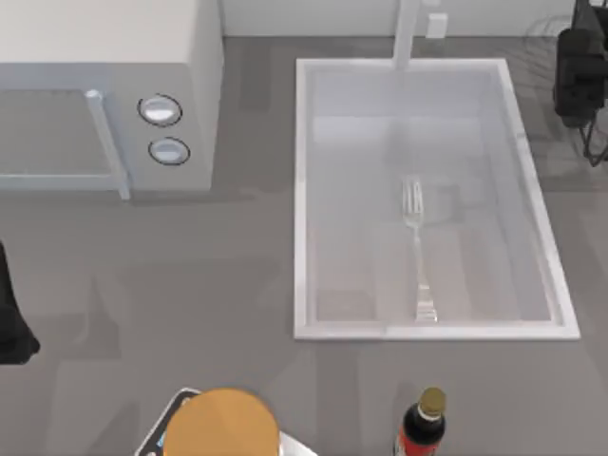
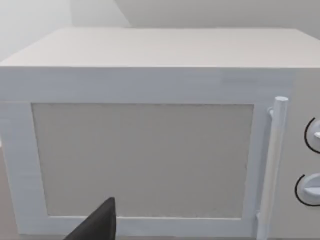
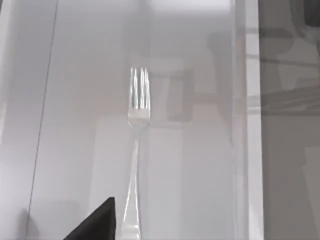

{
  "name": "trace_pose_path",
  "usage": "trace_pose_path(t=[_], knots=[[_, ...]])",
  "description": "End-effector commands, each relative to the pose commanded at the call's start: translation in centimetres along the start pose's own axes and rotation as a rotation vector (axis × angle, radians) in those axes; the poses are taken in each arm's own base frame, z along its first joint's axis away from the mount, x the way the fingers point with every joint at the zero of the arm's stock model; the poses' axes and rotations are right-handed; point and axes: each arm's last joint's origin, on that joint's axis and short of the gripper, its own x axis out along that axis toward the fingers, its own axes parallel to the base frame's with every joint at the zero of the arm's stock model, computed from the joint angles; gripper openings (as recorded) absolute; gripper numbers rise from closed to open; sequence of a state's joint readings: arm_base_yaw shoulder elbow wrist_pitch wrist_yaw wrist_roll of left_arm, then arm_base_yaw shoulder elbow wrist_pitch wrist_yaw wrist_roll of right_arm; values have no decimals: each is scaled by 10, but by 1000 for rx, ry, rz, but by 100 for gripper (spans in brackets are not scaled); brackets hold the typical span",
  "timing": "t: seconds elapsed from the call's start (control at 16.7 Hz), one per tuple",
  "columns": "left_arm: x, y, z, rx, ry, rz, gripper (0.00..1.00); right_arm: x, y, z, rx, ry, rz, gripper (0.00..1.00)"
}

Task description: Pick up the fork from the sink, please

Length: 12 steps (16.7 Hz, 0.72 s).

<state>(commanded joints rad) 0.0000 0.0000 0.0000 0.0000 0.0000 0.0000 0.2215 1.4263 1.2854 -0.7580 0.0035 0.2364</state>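
Note:
The fork (image 1: 418, 255) lies flat on the floor of the sink (image 1: 306, 190), about along its middle, tines toward the back wall and handle end near the front rim. Seen from the right wrist, the fork (image 3: 136, 150) runs lengthwise along the pale sink floor (image 3: 75, 100), with nothing touching it. My right gripper (image 1: 578, 71) faces down toward the fork in the sink. At the table's left edge my left gripper (image 1: 11, 328) stays parked, facing the microwave.
A white microwave (image 1: 104, 95) with two round knobs stands at the back left, its door (image 2: 140, 160) shut. The faucet (image 1: 408, 33) rises behind the sink. A dark bottle (image 1: 423, 427) and a round orange item (image 1: 223, 427) stand at the front edge.

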Motion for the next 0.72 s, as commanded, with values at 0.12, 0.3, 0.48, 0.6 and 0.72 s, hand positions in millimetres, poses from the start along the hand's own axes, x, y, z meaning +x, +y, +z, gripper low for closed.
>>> trace_pose_path(t=[0.12, 0.3, 0.48, 0.6, 0.72], knots=[[0, 0, 0, 0, 0, 0, 100, 36, 18, 25, 7, 133, -14, 100], [0, 0, 0, 0, 0, 0, 100, 96, 46, 46, 11, 315, -46, 100], [0, 0, 0, 0, 0, 0, 100, 154, 69, 48, 10, 468, -86, 100], [0, 0, 0, 0, 0, 0, 100, 186, 80, 43, 8, 547, -111, 100], [0, 0, 0, 0, 0, 0, 100, 210, 89, 36, 5, 606, -133, 100]])
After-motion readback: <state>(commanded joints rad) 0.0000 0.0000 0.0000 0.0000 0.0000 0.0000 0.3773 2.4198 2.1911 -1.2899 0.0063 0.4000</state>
